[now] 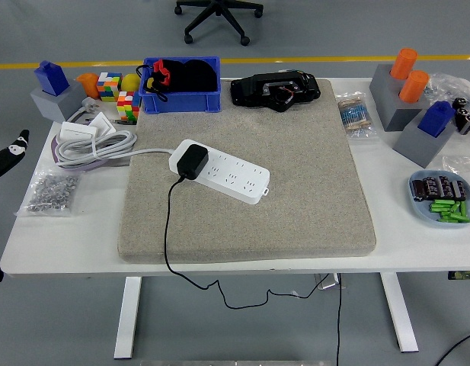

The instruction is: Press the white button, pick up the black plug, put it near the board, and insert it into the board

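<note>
A white power strip [228, 174] lies at a slant on the grey felt mat [295, 213]. A black plug [192, 162] sits in the strip's left end, and its black cable [167, 229] runs down over the table's near edge. My left hand [7, 154] shows only at the far left edge, off the table, well away from the strip. I cannot see whether its fingers are open or shut. My right hand is out of view.
A blue bin [181, 85], colour cubes [117, 95], a coiled white cable [90, 145] and a bag of screws [48, 192] lie at the left. A black device [274, 89] sits at the back. Grey blocks [406, 103] and a blue dish [442, 198] stand at the right.
</note>
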You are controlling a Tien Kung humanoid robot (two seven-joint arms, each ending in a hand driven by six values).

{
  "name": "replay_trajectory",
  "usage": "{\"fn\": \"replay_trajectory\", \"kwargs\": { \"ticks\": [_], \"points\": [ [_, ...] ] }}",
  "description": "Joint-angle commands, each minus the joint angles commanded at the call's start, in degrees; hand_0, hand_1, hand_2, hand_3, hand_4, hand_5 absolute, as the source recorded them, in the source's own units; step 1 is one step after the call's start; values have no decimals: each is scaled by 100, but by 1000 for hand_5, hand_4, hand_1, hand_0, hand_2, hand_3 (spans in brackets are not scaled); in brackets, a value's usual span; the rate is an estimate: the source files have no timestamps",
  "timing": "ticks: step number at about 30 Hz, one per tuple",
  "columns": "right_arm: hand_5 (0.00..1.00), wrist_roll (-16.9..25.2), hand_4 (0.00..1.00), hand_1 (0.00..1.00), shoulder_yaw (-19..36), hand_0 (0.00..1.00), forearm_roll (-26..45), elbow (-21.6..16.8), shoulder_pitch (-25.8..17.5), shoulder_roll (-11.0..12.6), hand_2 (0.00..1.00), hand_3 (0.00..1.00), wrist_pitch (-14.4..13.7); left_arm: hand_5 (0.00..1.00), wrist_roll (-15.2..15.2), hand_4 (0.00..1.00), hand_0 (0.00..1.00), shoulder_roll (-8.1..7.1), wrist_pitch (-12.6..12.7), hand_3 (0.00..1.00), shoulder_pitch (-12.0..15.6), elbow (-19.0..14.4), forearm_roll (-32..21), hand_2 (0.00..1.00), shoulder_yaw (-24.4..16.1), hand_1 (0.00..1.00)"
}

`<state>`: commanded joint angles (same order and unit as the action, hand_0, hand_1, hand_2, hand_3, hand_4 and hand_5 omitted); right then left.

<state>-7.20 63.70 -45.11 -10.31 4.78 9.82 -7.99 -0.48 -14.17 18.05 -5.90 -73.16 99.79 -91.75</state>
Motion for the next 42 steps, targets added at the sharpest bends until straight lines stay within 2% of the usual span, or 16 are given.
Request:
{"fn": "replay_trajectory", "kwargs": {
  "ticks": [8, 20, 42],
  "points": [
    [329, -24, 649, 577, 37, 643, -6, 0, 24, 17, 609, 551, 9, 348, 8, 732, 906, -57, -6, 843, -159, 8, -33, 893, 142, 898],
    [333, -51, 651, 577, 255, 643, -127, 0, 36, -8, 608, 548, 7, 347, 78, 732, 907, -35, -30, 842, -125, -21, -24, 893, 199, 899],
    [333, 8, 651, 588, 196, 648, 2, 0, 86, 24, 614, 547, 40, 349, 73, 733, 911, -58, -24, 842, -135, -39, -86, 894, 330, 902]
  ]
}}
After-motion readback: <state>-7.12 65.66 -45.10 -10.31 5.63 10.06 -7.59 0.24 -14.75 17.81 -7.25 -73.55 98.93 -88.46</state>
